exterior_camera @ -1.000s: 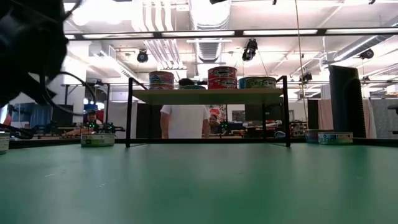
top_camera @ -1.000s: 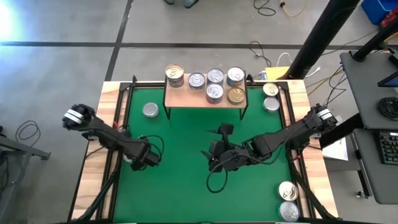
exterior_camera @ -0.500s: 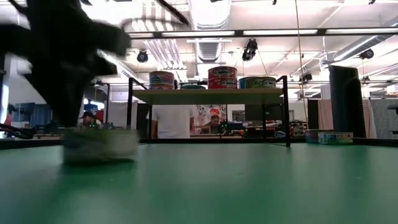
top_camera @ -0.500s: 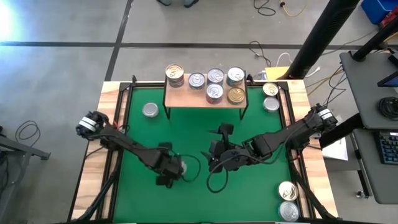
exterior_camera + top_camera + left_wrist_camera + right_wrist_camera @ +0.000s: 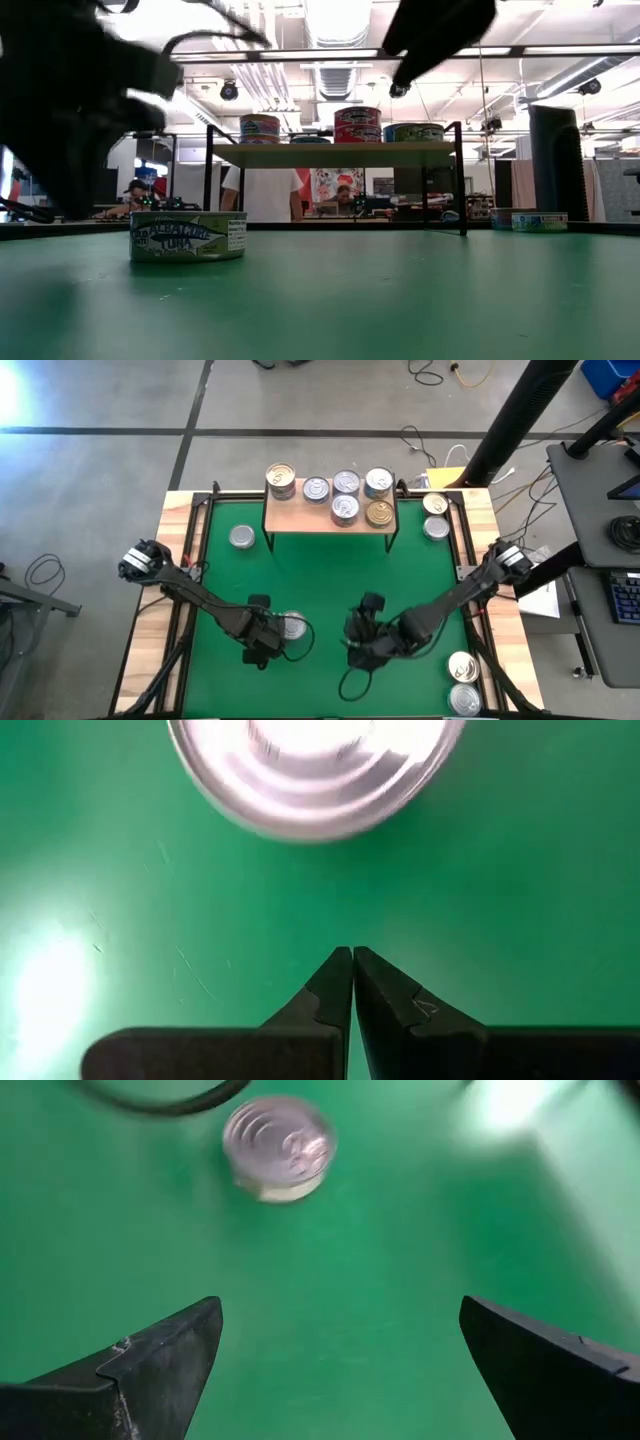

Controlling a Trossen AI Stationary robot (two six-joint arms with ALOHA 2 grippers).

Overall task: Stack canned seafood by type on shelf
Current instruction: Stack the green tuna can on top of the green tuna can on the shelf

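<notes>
High view: left end effector [image 5: 268, 644] with fingers pressed together, beside a lone tuna can [image 5: 291, 626] on the green tabletop [image 5: 300, 575] near its middle; right end effector [image 5: 357, 643] spread apart, empty; six cans on the shelf [image 5: 300, 513] at the back edge

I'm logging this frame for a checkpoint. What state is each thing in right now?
Left end effector: shut, empty, just short of the tuna can.
Right end effector: open wide, empty, above the mat.
Tuna can: upright on the green mat, not held.
Shelf: standing, holds six cans on top.
Can beside the shelf: upright on the mat.
Cans on the table border: four, two far, two near.
</notes>
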